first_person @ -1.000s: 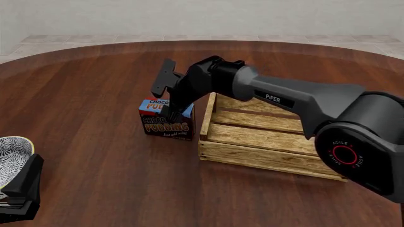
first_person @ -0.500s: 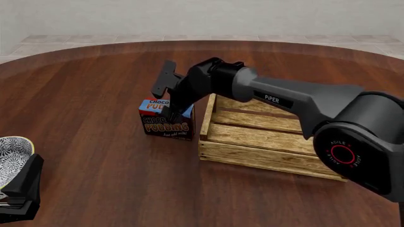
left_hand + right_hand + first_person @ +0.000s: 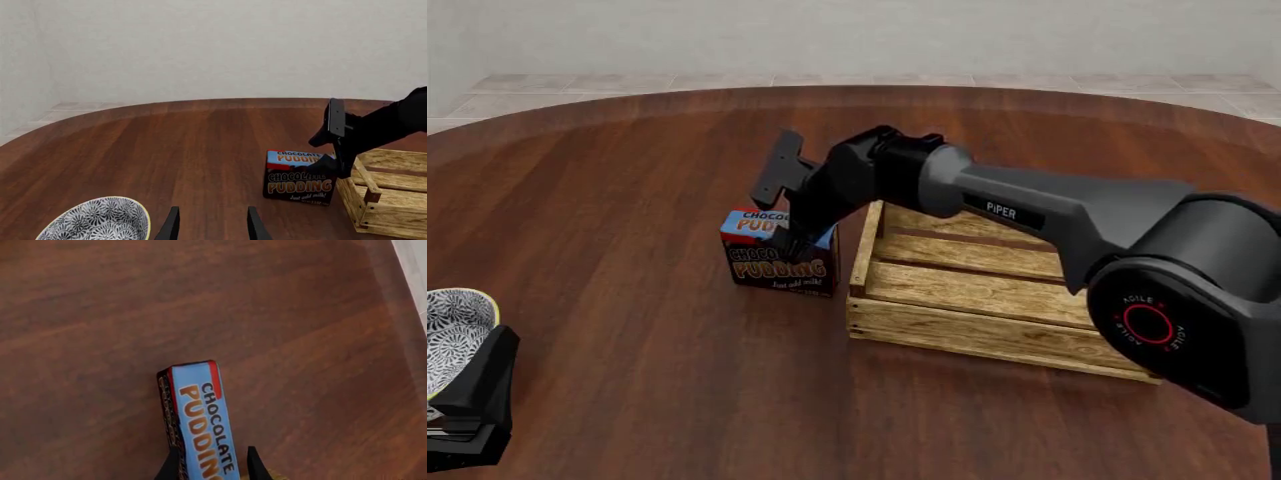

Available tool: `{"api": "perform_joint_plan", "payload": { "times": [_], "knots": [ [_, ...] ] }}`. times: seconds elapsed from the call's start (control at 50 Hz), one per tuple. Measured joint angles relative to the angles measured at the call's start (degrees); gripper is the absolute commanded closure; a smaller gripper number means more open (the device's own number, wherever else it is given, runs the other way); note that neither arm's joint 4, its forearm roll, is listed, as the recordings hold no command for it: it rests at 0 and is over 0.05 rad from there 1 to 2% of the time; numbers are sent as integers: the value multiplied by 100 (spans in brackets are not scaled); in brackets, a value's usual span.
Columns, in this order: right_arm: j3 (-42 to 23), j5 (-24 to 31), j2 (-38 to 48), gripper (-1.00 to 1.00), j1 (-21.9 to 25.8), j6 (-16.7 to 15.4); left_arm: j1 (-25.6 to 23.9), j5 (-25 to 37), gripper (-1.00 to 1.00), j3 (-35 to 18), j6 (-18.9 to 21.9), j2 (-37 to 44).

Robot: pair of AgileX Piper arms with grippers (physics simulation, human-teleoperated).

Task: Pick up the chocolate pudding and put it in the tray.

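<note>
Where the right claw (image 3: 785, 238) straddles it, chocolate pudding (image 3: 777, 262) upright, broad face camera-ward.

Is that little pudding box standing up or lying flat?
Standing upright. The chocolate pudding rests on the table on its narrow bottom edge, blue top face up, beside the tray, not in it.
</note>
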Motion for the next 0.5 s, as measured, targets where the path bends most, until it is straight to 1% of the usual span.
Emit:
{"api": "perform_joint_plan", "payload": {
  "times": [0.5],
  "knots": [
    [99, -93, 3, -100, -42, 61, 0, 0, -100, 0, 0, 0]
  ]
}}
